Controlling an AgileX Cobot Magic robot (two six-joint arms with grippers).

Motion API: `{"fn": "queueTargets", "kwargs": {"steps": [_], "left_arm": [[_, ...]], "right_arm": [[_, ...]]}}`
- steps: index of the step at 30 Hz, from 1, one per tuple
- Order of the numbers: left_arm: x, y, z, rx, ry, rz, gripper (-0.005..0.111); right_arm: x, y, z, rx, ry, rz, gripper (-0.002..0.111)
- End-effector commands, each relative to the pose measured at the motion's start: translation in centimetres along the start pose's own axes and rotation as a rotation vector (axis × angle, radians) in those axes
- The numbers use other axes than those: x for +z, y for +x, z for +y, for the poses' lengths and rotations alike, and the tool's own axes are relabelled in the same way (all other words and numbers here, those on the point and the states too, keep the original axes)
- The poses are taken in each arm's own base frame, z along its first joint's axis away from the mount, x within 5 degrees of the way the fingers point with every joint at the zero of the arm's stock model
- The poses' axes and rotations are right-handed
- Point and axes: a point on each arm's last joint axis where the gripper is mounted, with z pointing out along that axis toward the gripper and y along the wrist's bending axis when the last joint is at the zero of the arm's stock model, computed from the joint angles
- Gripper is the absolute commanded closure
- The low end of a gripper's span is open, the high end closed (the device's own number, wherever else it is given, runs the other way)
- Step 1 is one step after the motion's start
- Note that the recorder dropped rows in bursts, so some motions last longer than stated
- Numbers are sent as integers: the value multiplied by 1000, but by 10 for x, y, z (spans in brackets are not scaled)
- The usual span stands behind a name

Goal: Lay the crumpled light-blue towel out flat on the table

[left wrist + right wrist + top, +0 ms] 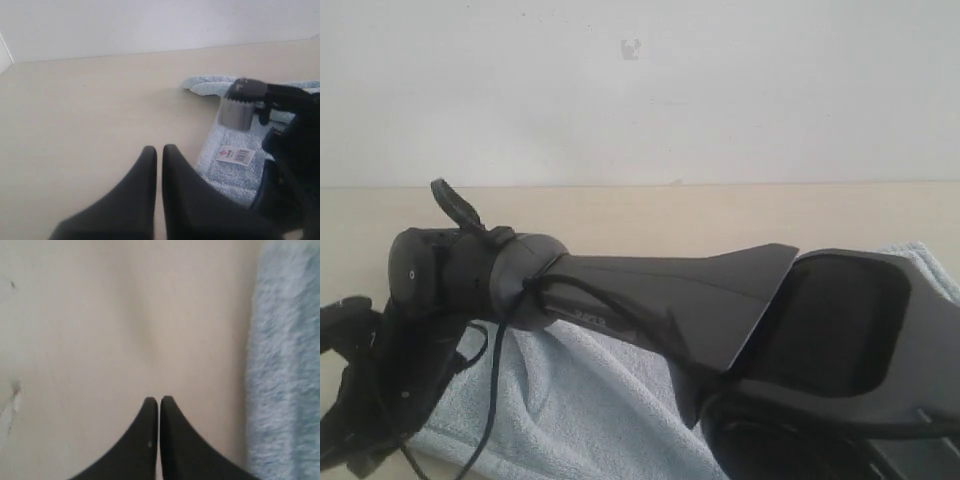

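Note:
The light-blue towel (580, 400) lies on the beige table (720, 215), largely hidden in the exterior view by a black arm (650, 300) stretched across it from the right. In the left wrist view the towel (230, 175) lies flat with its white label (235, 155) up and a rumpled far edge. My left gripper (159, 148) is shut and empty over bare table (90, 110), beside the towel. My right gripper (159, 399) is shut on nothing above bare table (100, 315), the towel's edge (285, 365) to one side.
A white wall (640, 90) rises behind the table's far edge. The other arm's grey wrist joint (240, 110) and black body hang over the towel in the left wrist view. Small scuff marks (15, 395) dot the table.

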Motion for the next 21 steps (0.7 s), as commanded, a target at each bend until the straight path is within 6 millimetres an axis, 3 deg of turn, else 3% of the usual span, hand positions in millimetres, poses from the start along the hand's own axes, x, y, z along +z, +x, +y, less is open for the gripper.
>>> {"fn": "queueTargets", "kwargs": {"steps": [1,5,11,16,21], "left_arm": [[0,1,0,2,-4,-5,103],[0,1,0,2,-4,-5,103],[0,1,0,2,-4,-5,103],[0,1,0,2,-4,-5,103],[0,1,0,2,-4,-5,103]], "right_arm": [[-35,-22,-13,64,194,-179,107],[-34,-22,-39,154,301,-237,107],[-11,-7,-50,192,272,-138,107],[-2,0,-40,154,143,-60,107],[3,7,-19,57,-85,23,107]]}}
